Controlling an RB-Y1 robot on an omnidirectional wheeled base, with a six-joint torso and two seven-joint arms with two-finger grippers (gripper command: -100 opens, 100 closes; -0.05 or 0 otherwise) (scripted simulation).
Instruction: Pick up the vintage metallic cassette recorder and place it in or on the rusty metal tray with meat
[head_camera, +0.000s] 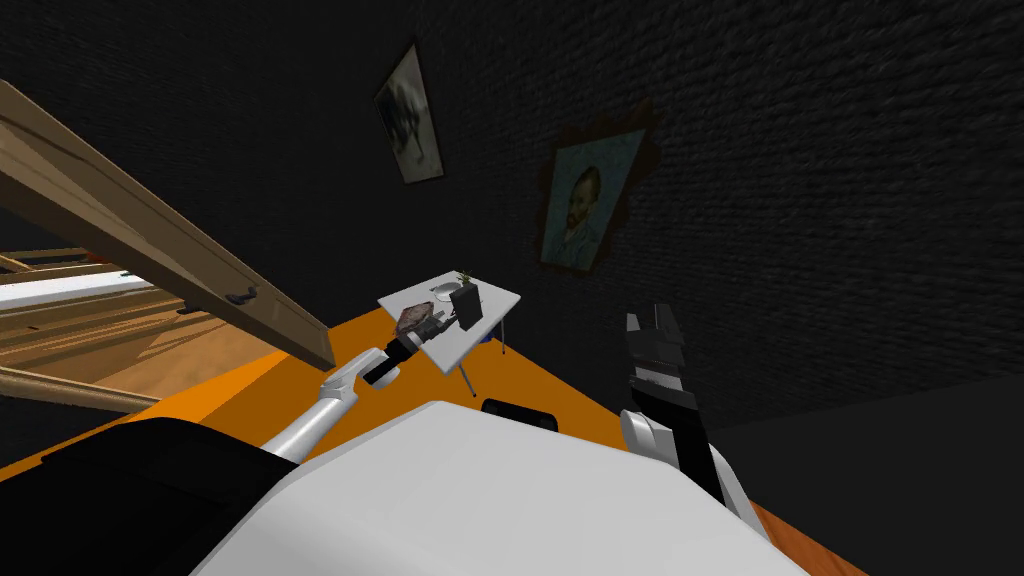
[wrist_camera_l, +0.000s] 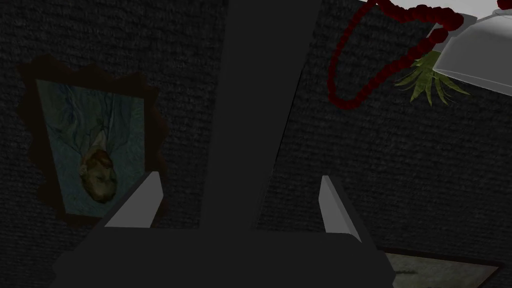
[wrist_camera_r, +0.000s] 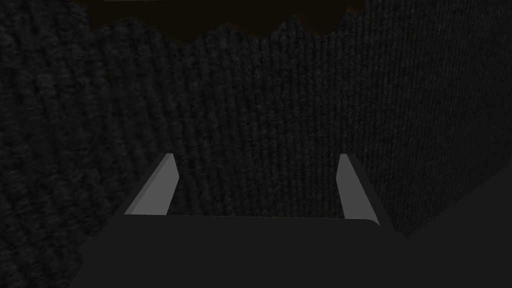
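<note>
A small white table (head_camera: 495, 297) stands by the dark wall. On it the cassette recorder (head_camera: 466, 303) stands upright as a dark box. The tray with meat (head_camera: 416, 320) lies beside it, at the table's near corner. My left gripper (head_camera: 437, 322) reaches over the tray toward the recorder. In the left wrist view the recorder (wrist_camera_l: 260, 110) rises as a dark slab between the open fingers (wrist_camera_l: 150, 200), touching neither one. My right gripper (head_camera: 650, 318) is held up to the right, away from the table, open (wrist_camera_r: 257, 157) toward the wall.
A white dish (wrist_camera_l: 470, 50), a red bead string (wrist_camera_l: 350, 75) and a small green plant (wrist_camera_l: 425, 80) sit on the table behind the recorder. A wooden door (head_camera: 170, 260) stands open at the left. The floor (head_camera: 300, 360) is orange.
</note>
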